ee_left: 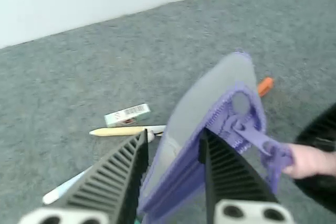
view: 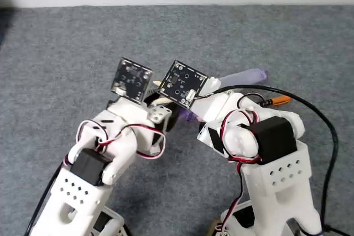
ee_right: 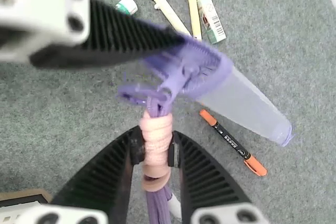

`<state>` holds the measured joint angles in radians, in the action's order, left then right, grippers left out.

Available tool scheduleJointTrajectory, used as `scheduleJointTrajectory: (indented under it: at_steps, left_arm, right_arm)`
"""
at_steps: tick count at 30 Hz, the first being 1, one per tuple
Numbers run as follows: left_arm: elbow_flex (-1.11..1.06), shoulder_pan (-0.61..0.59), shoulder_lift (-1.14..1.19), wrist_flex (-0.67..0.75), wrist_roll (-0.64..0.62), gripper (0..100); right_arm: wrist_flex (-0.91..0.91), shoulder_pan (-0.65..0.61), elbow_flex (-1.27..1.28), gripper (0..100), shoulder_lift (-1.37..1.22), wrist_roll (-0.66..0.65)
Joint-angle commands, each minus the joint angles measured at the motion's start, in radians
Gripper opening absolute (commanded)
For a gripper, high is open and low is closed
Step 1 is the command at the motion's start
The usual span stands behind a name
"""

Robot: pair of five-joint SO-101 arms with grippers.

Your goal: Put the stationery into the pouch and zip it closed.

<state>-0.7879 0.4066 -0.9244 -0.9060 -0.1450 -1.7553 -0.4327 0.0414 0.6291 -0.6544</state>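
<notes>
- Right gripper (ee_right: 156, 135): pinched tight on pink pull tab (ee_right: 156, 148) of zipper.
- Left gripper (ee_left: 173, 139): part open astride purple pouch (ee_left: 210, 103) at its zipper end; pouch tilted, far end toward table (ee_right: 294, 35).
- Just beside pouch: orange marker (ee_right: 231, 142), lying flat.
- Farther out: pencil (ee_right: 193, 9), eraser (ee_right: 211, 11), pale pen (ee_right: 165, 9), loose on table.

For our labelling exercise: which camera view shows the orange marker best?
The right wrist view: the orange marker lies whole on the carpet. In the left wrist view the pouch hides all but its orange end; the high view shows a short stretch.
</notes>
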Motion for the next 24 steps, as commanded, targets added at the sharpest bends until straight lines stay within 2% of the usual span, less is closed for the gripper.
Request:
scheduleJointTrajectory:
  at_steps: [1,7,12,16,24]
  left_arm:
    - [0.085,-0.080,-0.005,0.020,0.006,15]
    - [0.156,-0.089,-0.005,0.018,0.005,15]
    - [0.162,-0.089,0.002,0.018,0.005,15]
    - [0.090,-0.089,0.005,0.044,0.005,15]
    - [-0.142,-0.080,0.011,0.204,0.026,15]
  right_arm:
    - [-0.035,0.002,-0.009,0.9,0.022,-0.012]
    - [-0.035,0.007,-0.009,0.9,0.022,-0.011]
    - [-0.033,0.076,-0.011,0.9,0.024,-0.012]
    - [-0.033,0.084,-0.029,0.9,0.054,-0.012]
    - [-0.031,0.082,-0.041,0.9,0.082,-0.035]
